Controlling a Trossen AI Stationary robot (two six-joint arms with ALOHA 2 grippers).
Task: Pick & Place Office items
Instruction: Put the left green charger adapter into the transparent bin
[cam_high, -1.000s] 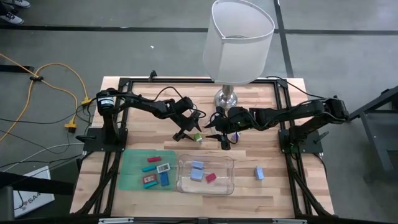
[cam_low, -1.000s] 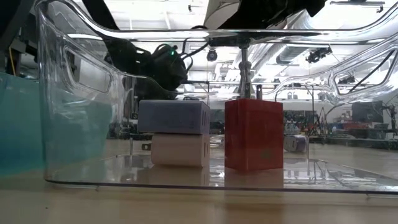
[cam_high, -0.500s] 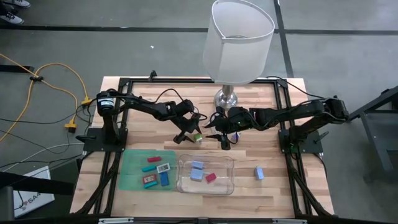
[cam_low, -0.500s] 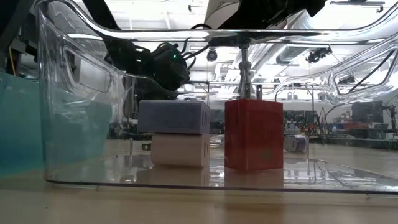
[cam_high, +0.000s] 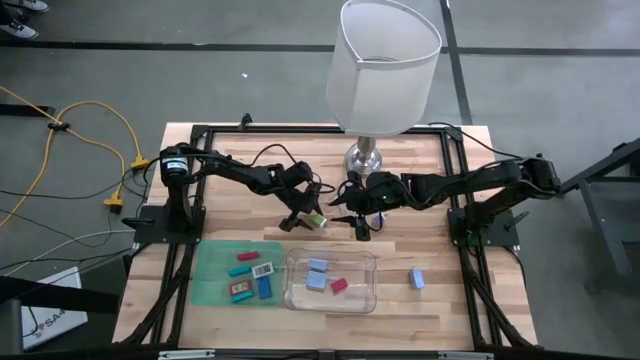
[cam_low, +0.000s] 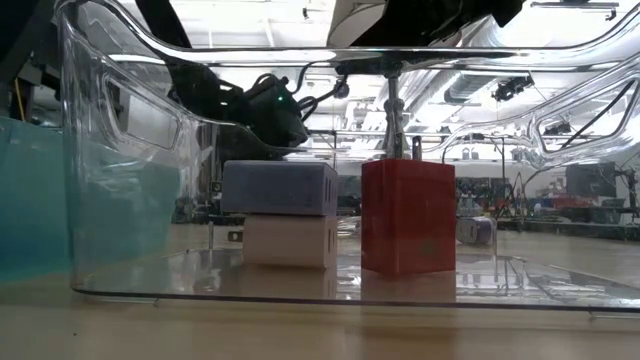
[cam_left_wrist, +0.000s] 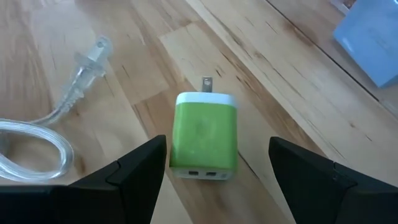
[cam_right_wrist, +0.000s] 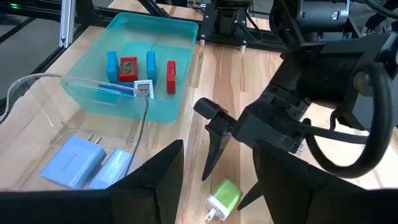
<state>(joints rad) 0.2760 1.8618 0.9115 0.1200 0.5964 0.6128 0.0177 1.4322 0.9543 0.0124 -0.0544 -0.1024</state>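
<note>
A green charger block (cam_left_wrist: 205, 134) with a white prong end lies flat on the wood table (cam_high: 400, 250), also showing as the green block (cam_high: 316, 221) in the high view. My left gripper (cam_left_wrist: 217, 146) slants down over it, open, one finger on either side and apart from it. My right gripper (cam_high: 360, 226) hangs open just right of it, holding nothing. More office items lie in the teal tray (cam_right_wrist: 180, 93). Blue and red blocks (cam_high: 326, 279) sit in the clear tray (cam_high: 365, 300). One blue block (cam_high: 415, 278) rests on the table.
The big white-shaded lamp (cam_high: 385, 65) stands on its silver base (cam_high: 364, 158) just behind both grippers. Its clear cord and plug (cam_left_wrist: 87, 56) lie on the table beside the green block. The two trays sit side by side toward the near edge.
My left gripper has rolled a little about its own pointing line while hovering over the green block, and its fingers have stayed open. The block has turned a little.
</note>
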